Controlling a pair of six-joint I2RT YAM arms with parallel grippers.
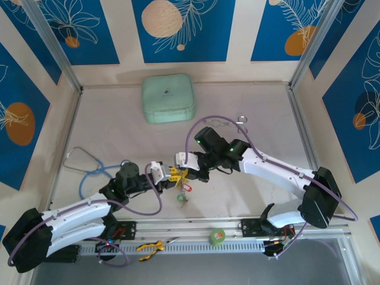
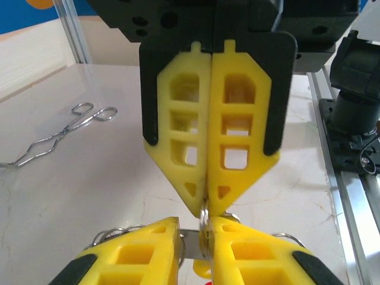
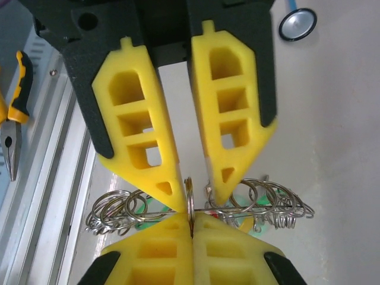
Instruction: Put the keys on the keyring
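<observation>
Top view: both arms reached to the middle of the tabletop (image 1: 119, 130), hands tip to tip.

Right hand (image 3: 191, 221): fingers pressed together, clamped on the rim of the keyring (image 3: 190, 199). The keyring stood on edge, thin side toward the right wrist camera.

Left hand (image 2: 195, 236): slightly open. In the right wrist view its fingertips stood on either side of the keyring rim at 12 o'clock from the right hand, with a narrow gap on the right side only. In the left wrist view a flat bit of metal sat in the gap between its fingers; contact could not be told.

Small split rings (image 3: 270, 202) fanned out at 3 o'clock and 9 o'clock from the keyring, bunched close to it. Whether they were threaded on it could not be told.

Keys (image 1: 184, 191): just at 6 o'clock from the meeting hands in the top view, red and green tags visible. Hanging or lying, could not be told.

Other items, top view, from the hands:
- mint-green pouch (image 1: 168, 98) at 12 o'clock, well apart
- forceps (image 1: 234, 123) at 1 o'clock
- stethoscope (image 1: 89, 169) at 9 o'clock
- pliers (image 1: 151, 247) at 7 o'clock, on the near rail
- green tape roll (image 1: 217, 237) at 5 o'clock, on the near rail
</observation>
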